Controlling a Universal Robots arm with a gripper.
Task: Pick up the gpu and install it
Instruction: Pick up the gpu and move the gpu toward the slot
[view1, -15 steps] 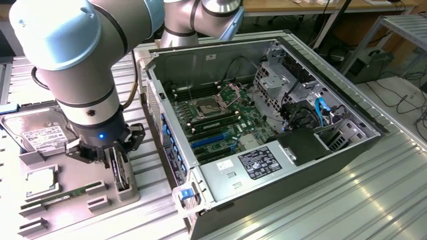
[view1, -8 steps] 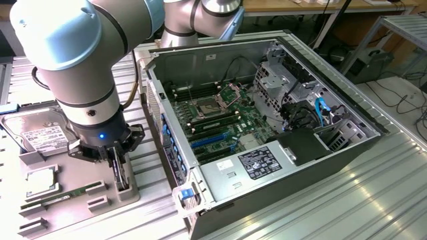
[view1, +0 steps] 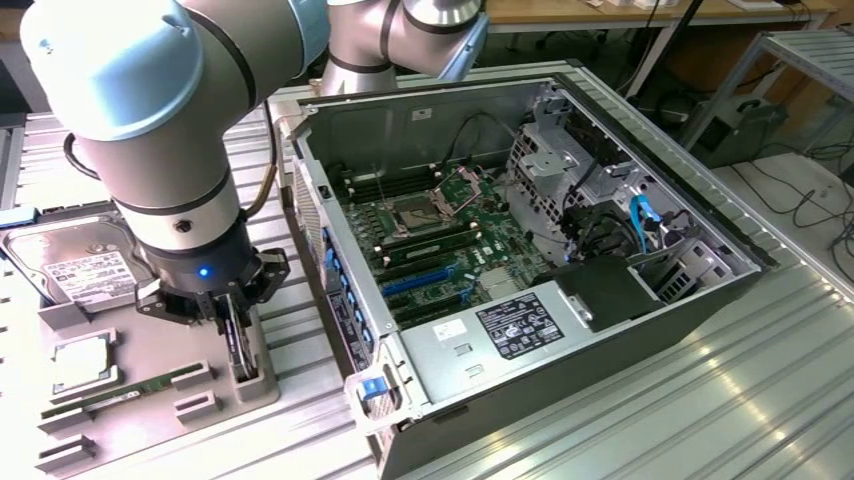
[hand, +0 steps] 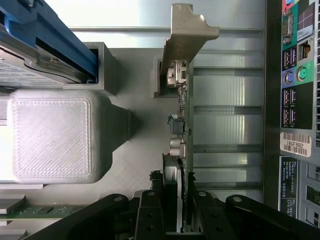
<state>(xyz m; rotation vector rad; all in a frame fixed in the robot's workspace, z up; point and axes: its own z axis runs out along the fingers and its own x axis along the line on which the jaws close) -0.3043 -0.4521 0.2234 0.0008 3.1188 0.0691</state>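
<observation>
Gripper (view1: 235, 332) clenched on gpu (view1: 246, 360)

Exterior view: black pincer grasps the slim black card, which stands on edge in a grey holder tray (view1: 254, 398) at the exterior view's left of the open computer case (view1: 387, 125). Wrist view: fingers (hand: 150, 212) pinch its top edge; silver metal bracket (hand: 186, 35) at the end away from them. Likely light, stiff, fragile: hold the board edge.

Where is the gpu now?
At the exterior view's left, the gpu stands on edge in the grey tray, gripped by the claw, beside the computer case.
</observation>
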